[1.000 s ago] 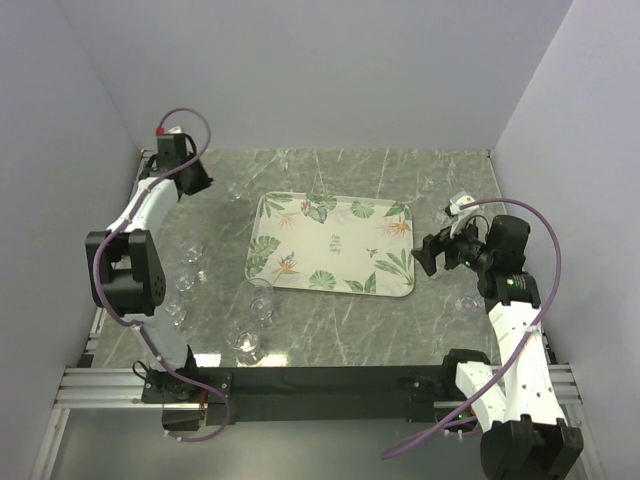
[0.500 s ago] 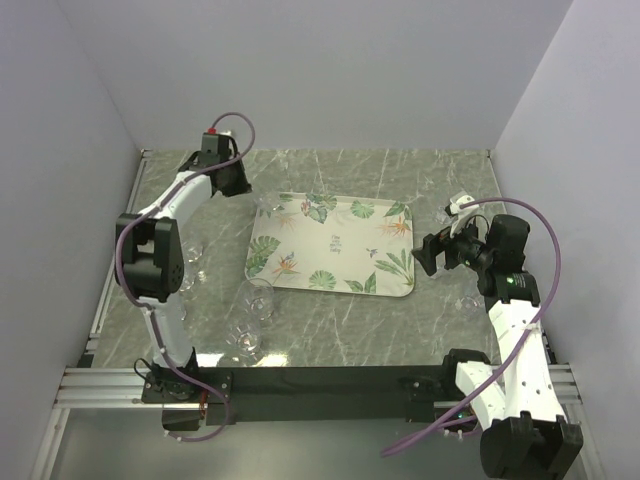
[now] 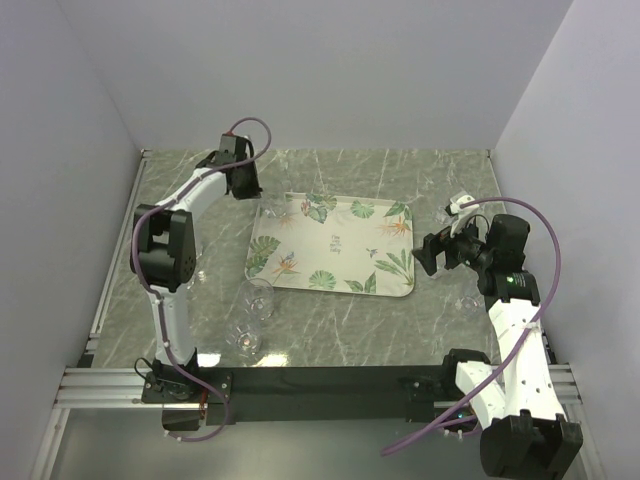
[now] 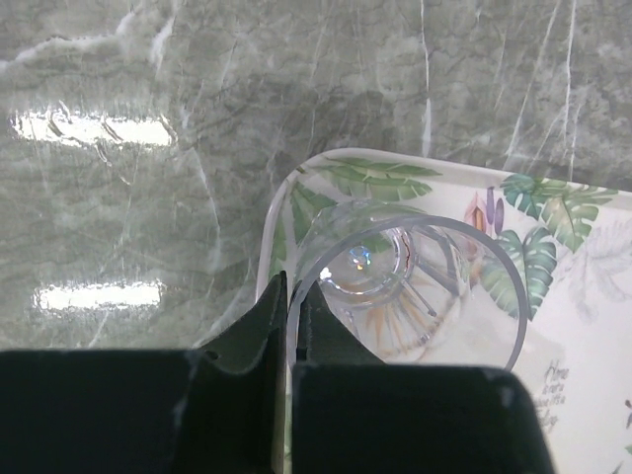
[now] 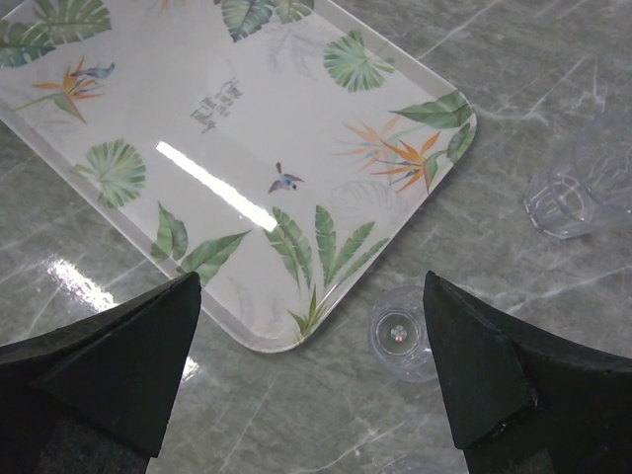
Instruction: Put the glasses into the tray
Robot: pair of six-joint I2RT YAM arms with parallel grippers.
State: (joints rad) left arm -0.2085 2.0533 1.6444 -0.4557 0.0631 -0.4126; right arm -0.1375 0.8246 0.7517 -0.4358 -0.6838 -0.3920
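1. The bench point(image 3: 330, 325) carries everything. The tray point(image 3: 350, 262) lies flat at its middle, where either arm can reach it, and no glass stands free on it yet.
2. Your left claw point(image 4: 293, 296) is clamped on the wall of the held glass point(image 4: 405, 286), one finger inside the rim and one outside, so the mouth faces the wrist camera. The glass sits over the tray's far-left corner. Whether its base touches the tray, I cannot tell.
3. Your right claw point(image 5: 306, 365) stands wide apart with nothing in it, hovering by the tray's right edge, probably waiting its turn.
4. The other glasses wait on the bench. The near-left glass point(image 3: 258, 300) and the front glass point(image 3: 245, 340) stand off the tray's near-left corner. The corner glass point(image 5: 400, 333) stands just beside the tray's right side, and the far glass point(image 5: 578, 193) is further out.
5. My judgement is that the tray's raised rim is the one obstacle here, and the held glass is already inside it, so let go here.
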